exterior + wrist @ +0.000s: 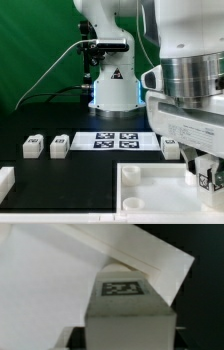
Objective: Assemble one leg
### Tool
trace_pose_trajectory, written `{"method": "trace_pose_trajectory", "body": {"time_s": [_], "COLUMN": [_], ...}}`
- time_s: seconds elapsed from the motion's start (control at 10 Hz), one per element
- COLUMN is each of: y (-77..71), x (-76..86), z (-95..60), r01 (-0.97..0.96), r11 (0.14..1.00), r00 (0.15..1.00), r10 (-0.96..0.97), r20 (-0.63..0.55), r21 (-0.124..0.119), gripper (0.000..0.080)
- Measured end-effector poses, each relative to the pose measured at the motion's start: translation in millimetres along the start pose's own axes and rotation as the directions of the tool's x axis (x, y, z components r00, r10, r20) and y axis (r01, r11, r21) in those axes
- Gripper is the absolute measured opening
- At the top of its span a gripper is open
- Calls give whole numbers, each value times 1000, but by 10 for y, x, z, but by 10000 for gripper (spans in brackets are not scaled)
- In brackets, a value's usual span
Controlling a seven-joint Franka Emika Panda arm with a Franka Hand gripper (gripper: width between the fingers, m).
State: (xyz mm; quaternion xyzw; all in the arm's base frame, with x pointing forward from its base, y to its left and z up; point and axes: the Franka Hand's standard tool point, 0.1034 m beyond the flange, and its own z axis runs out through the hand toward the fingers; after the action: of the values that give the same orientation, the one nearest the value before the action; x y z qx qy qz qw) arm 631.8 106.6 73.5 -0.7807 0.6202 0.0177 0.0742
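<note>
At the exterior view's right, low over the tray, the pincer [204, 172] is clenched on a leg [124, 308]. In the wrist view the block fills the middle, tag side up, with a dark finger [70, 336] pressed to its flank. The leg's far end points at a corner of the tray [150, 186], where two raised rim lines meet. Whether it touches the tray floor I cannot tell. What shows of the tray's inside is flat white floor with three round white shapes on it, and the held leg is over it.

A second leg [170, 148] stands on the black surface [60, 180] just beyond the tray's far rim, close beside the pincer. The marker board [115, 140] lies flat toward the exterior view's left of it. A strip of surface shows between the board and the rim. Further left stand a third leg [59, 147] and a fourth leg [33, 147], side by side and well apart from the tray. A white part [5, 181] is cut off by the frame's lower left edge. Dark surface lies between it and the tray.
</note>
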Motion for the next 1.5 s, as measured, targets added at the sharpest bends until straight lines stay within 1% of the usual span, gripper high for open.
{"method": "trace_pose_trajectory", "body": {"time_s": [0.1,0.2,0.3,0.4,0.5,0.6,0.7,0.8,0.9,1.0,1.1,1.2,1.3,1.4,1.5], "y": [14,1,-3,0,1,2,2,-13,-28,-28,-26,-23,-20,-40,-82], "x": [-66,-149,-143,-138,-137,-142,-148,-158,-175,-219,-216,-200,-202,-205,-228], "z": [5,0,-2,-2,0,2,-1,-20,-38,-39,-33,-28,-22,4,21], "r01": [-240,-419,-499,-518,-501,-439,-255,-37,105,164,298,401,471,749,839], "r11": [970,905,864,853,863,896,964,997,992,984,952,913,880,662,540], "r00": [971,908,867,855,865,898,967,999,994,986,954,916,882,662,540], "r10": [239,418,496,515,498,436,253,36,-106,-165,-298,-402,-471,-749,-841], "r20": [14,33,48,57,55,50,33,17,10,7,-4,-12,-17,-24,-17], "r21": [33,68,71,68,68,71,74,73,73,73,72,71,65,-23,-60], "gripper": [294,294,294,294,294,413,413,546,625,625,645,649,649,649,649]}}
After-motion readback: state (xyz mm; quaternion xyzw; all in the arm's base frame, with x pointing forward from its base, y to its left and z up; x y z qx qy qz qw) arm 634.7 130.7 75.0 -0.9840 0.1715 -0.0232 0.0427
